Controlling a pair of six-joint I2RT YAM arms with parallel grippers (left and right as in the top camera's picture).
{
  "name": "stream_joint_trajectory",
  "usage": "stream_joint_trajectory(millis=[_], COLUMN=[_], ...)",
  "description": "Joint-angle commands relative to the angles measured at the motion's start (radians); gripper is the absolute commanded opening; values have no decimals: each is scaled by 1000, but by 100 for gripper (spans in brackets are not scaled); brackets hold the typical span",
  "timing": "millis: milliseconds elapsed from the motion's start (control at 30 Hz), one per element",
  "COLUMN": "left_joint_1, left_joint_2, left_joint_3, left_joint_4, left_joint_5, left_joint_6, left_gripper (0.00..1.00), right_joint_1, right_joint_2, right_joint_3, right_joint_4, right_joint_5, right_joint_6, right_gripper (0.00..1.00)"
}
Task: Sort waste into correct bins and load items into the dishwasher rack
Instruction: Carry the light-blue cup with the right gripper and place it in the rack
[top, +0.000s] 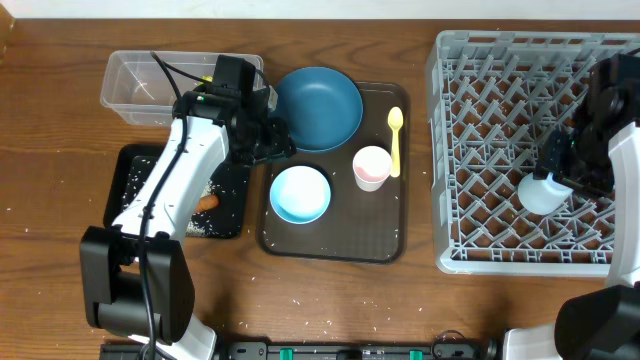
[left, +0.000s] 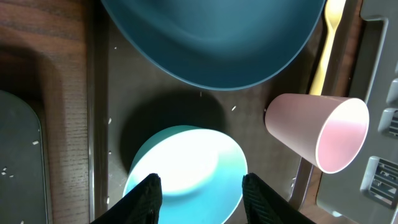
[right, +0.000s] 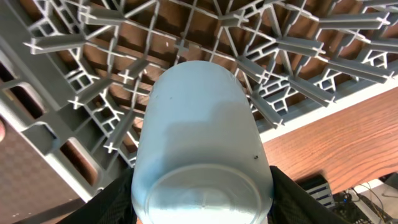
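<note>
My left gripper (top: 276, 146) (left: 201, 190) is open and empty, its fingers above the tray near the white bowl (top: 300, 194) (left: 186, 165). The dark-blue plate (top: 318, 107) (left: 211, 43), the pinkish cup (top: 372, 167) (left: 317, 132) standing upright and the yellow spoon (top: 395, 140) (left: 328, 43) lie on the brown serving tray (top: 330, 240). My right gripper (top: 556, 178) (right: 202, 202) is shut on the light blue cup (top: 542, 192) (right: 202, 137), mouth down over the grey rack (top: 500, 90) (right: 93, 43). The orange stick (top: 207, 203) and rice grains lie in the black tray (top: 135, 180). Tissue and wrapper are not visible.
The clear tub (top: 130, 85) stands at the back left, behind the black tray. The left arm lies across the black tray. Loose rice grains dot the table near the front edge (top: 300, 298). The rack's upright pegs surround the held cup.
</note>
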Motion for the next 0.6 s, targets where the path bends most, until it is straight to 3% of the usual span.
stream_joint_trajectory(millis=[0, 467, 500, 567], left_joint_1=[-2, -2, -2, -2], left_joint_2=[-12, -12, -12, -12], left_joint_3=[13, 13, 13, 13], left_joint_4=[-3, -4, -4, -4], left_joint_5=[-13, -13, -13, -13], left_joint_6=[13, 13, 13, 13], left_gripper=[45, 45, 45, 45], right_joint_1=[-19, -19, -19, -19], right_joint_2=[5, 5, 5, 5], right_joint_3=[-41, -196, -197, -197], right_joint_4=[5, 151, 151, 151], right_joint_5=[27, 31, 31, 31], right_joint_6=[-2, 32, 32, 32], right_gripper=[33, 38, 41, 57])
